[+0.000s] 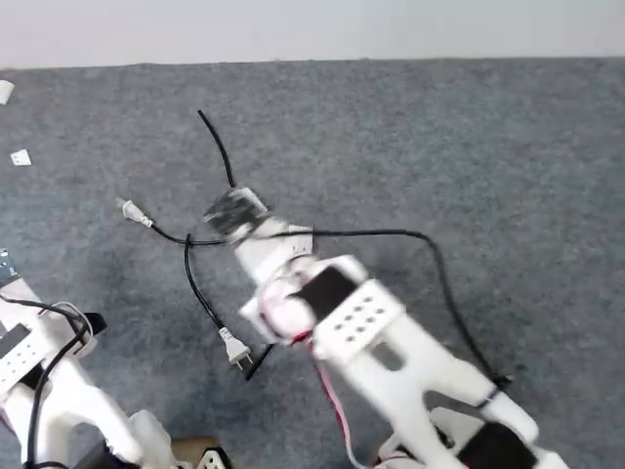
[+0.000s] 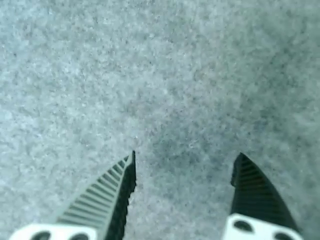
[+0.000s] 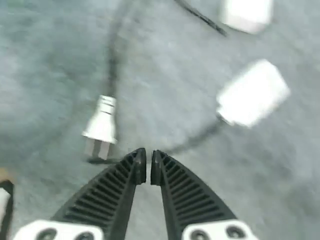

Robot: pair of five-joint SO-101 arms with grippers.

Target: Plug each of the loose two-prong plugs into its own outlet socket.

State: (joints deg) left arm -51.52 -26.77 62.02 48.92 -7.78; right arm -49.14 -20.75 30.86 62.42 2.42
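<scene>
Table (image 1: 469, 127): carries both arms, the cables and the plugs.
Left gripper (image 2: 184, 170): at the near left corner, above bare table.
Right gripper (image 3: 148, 162): near the middle, above the nearer socket's cable.
Far plug (image 1: 132, 212): left of the right gripper, apart from it.
Near plug (image 1: 234, 349): toward the front edge, between the two arms.
Nearer socket (image 3: 252, 95), farther socket (image 3: 247, 15): beyond the right gripper's tips, apart from each other; a plug lies clear of both, though which plug is unclear.

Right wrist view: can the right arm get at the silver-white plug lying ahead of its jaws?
Probably yes. The plug lies on bare carpet just ahead, with nothing over it. The right jaws are all but shut and would have to open first.
</scene>
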